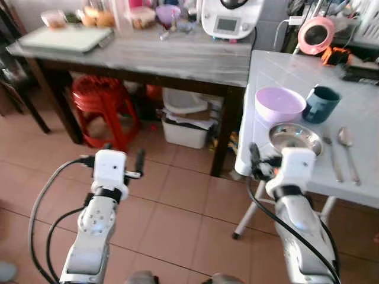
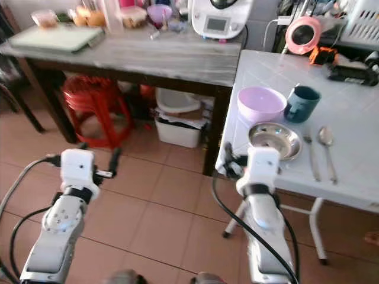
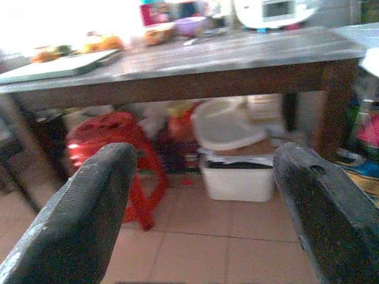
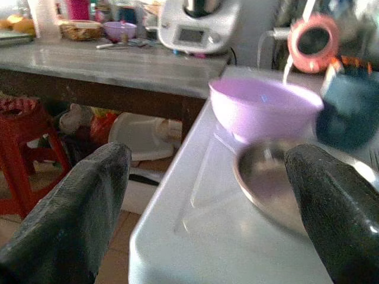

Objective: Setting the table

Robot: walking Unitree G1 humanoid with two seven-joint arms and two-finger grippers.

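At the white desk [image 1: 278,71], the right gripper [image 4: 207,201], fingers spread apart and empty, hovers at the near corner, facing the steel plate [image 1: 295,137] just ahead. The lilac bowl [image 1: 278,104] and teal mug [image 1: 321,104] stand beyond the plate; fork [image 1: 333,157] and spoon [image 1: 348,148] lie beside it, handles toward the robot. The left gripper [image 3: 204,207], also open, hangs over floor, well away. The desk's far side is cut off.

My right pincer [image 2: 227,158] hovers at white table [image 2: 355,118] edge, near steel plate [image 2: 275,139]; purple bowl [image 2: 260,103], teal mug [image 2: 302,103], fork, spoon [image 2: 320,151] beyond.
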